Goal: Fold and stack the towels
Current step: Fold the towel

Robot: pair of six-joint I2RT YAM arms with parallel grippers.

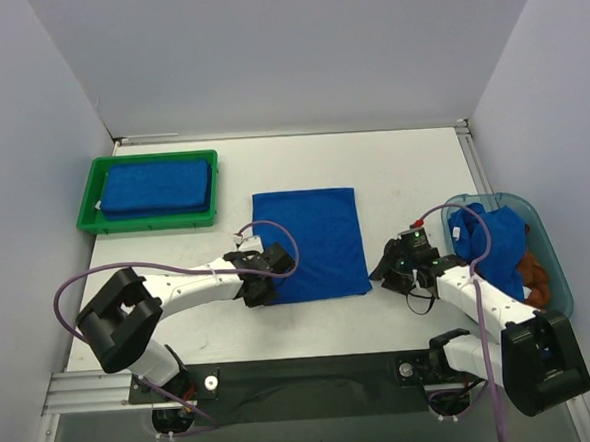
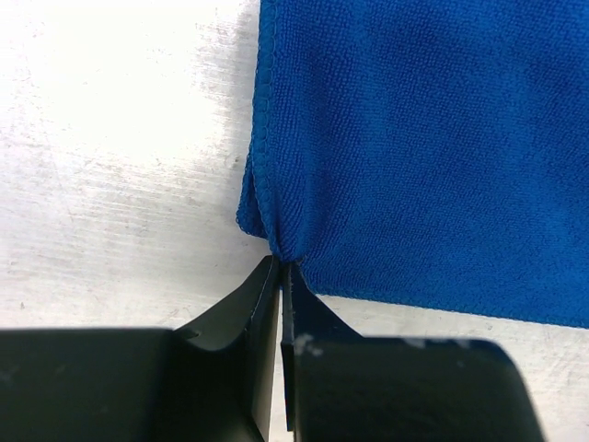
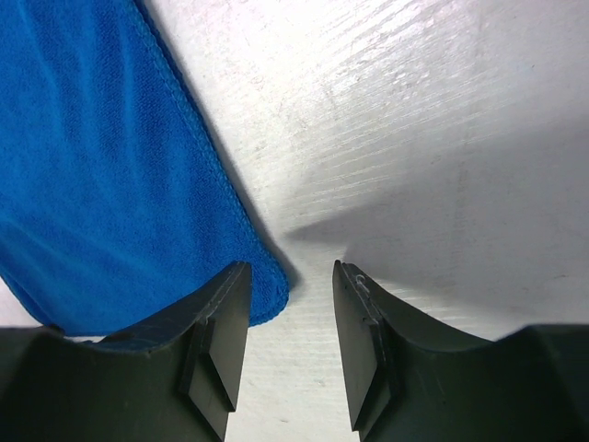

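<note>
Towel [image 2: 414, 138] corner is pinched between the left pincer [image 2: 281, 269] tips.

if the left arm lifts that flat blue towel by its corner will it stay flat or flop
Probably floppy: the royal blue terry towel puckers where the left gripper pinches its corner. Lifted from that corner alone, it would likely drape and hang. It looks thin and light, and its textured pile should resist slipping from the jaws.

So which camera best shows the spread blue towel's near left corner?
The left wrist view: the corner of the flat royal blue terry towel bunches into the shut left hand. From above, that hand hides it; the right wrist view shows only the other near corner.
</note>
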